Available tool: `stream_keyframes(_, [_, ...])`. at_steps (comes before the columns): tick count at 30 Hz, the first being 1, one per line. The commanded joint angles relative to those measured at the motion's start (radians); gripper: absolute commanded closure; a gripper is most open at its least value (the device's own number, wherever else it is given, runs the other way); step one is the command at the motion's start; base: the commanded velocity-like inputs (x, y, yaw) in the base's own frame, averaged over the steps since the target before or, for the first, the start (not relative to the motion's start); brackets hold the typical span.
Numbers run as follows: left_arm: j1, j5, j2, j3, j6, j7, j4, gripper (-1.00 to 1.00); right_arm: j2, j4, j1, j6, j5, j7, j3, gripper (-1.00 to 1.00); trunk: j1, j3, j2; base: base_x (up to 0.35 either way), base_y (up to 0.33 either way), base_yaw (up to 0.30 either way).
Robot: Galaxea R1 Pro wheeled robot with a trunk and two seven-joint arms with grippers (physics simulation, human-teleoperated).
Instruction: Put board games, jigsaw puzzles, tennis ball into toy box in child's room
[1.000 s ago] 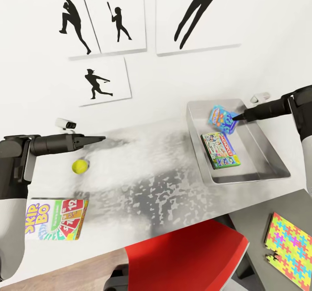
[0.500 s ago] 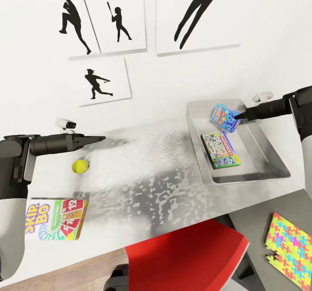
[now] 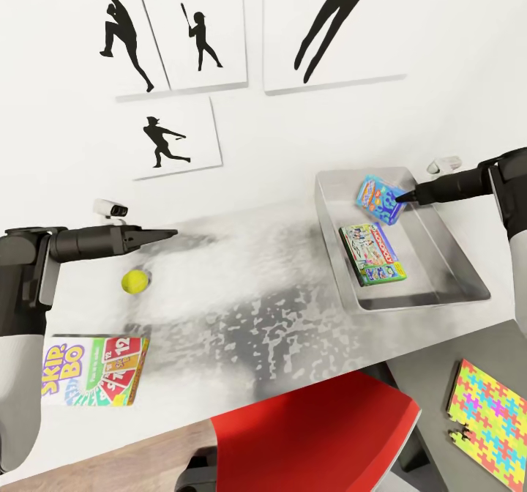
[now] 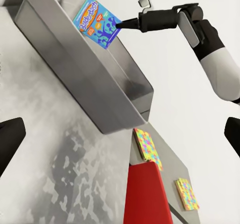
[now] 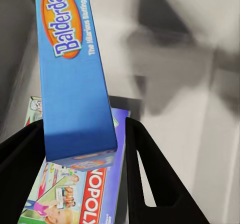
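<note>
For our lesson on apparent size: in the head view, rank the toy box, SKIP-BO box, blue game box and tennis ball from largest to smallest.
1. Toy box
2. SKIP-BO box
3. Blue game box, tilted, so unsure
4. Tennis ball

Tennis ball (image 3: 135, 281) lies behind the SKIP-BO box (image 3: 94, 381), left of the toy box (image 3: 468, 276).

Toy box (image 3: 446, 258): brushed grey metal look, dull sheen. Table (image 3: 241, 287): mottled grey, matt. Blue board game (image 5: 70, 59): printed glossy card. Chair seat (image 3: 315, 433), lower centre: smooth red plastic.
</note>
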Motion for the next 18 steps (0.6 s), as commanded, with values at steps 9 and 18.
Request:
stream_keyframes(9, [-0.004, 0.000, 0.001, 0.000, 0.011, -0.004, 0.000, -1.00, 0.002, -0.001, -0.003, 0.004, 0.008, 0.007, -0.002, 1.00, 0.001, -0.001, -0.002, 0.000, 0.000, 0.000])
stream_keyframes(18, [-0.005, 0.000, 0.001, 0.001, 0.011, -0.004, 0.000, -1.00, 0.006, -0.002, -0.008, 0.005, 0.008, 0.005, -0.004, 1.00, 0.001, -0.001, -0.002, 0.000, 0.000, 0.000])
